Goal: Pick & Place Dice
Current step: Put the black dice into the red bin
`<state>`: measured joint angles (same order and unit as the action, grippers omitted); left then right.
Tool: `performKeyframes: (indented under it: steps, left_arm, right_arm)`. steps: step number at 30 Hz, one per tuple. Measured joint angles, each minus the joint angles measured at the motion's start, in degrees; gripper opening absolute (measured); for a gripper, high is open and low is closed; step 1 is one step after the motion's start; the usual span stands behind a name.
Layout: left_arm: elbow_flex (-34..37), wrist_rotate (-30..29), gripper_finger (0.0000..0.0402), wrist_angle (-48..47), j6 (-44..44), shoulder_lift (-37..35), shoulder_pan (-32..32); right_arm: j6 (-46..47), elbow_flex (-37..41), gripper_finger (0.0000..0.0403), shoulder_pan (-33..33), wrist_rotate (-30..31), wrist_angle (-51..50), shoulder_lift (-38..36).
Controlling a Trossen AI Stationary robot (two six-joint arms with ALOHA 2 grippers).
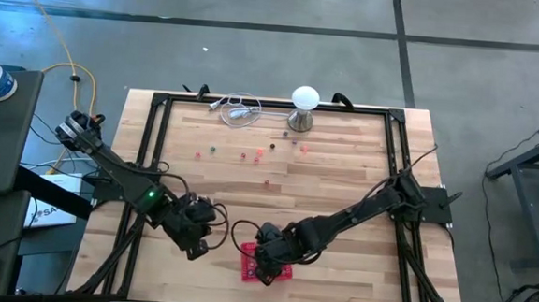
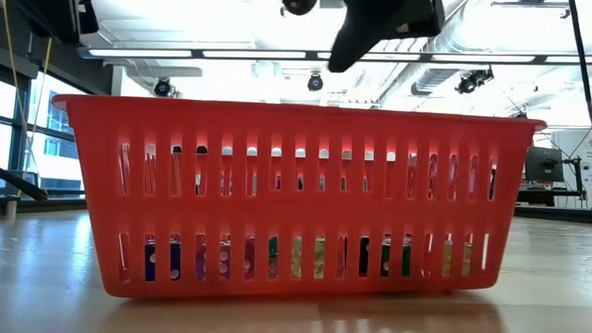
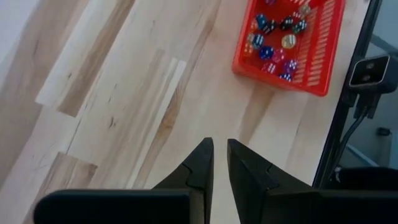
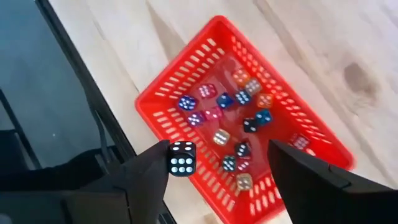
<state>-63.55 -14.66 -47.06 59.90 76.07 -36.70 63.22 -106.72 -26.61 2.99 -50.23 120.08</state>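
Above the red basket, your right gripper is partly open, a black die touching one finger; dice are lying inside, others scattered mid-table. Your left gripper is moving, nearly closed, holding nothing.

Only "SA" reads on a white sheet beside the table.

High view looks straight down on the whole table, red basket at six o'clock. Low view sits at tabletop height, hard against that basket's wall. Both wrist views look down into it, sharing the dice.
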Motion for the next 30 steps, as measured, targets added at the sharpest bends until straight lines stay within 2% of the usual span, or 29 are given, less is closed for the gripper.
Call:
performKeyframes:
  steps: [7,13,25,30]
  left_arm:
    - [0.0,-8.32,0.0041,7.29,-2.61,0.0,-2.95]
    - [0.0,-9.49,0.0041,14.34,-7.8,0.01,-4.41]
    - [0.0,-9.75,0.0041,15.27,-6.03,0.02,-4.55]
    - [0.0,-13.94,0.0041,20.11,-7.8,0.76,-4.55]
  right_arm:
    - [-0.2,0.47,0.0259,-0.13,0.55,0.92,0.37]
    - [-0.26,3.08,0.0259,-0.39,0.84,4.93,0.37]
    - [-1.2,4.42,0.0258,-0.39,0.01,7.2,0.37]
    - [-1.77,4.42,0.0258,-0.62,0.04,7.19,0.37]
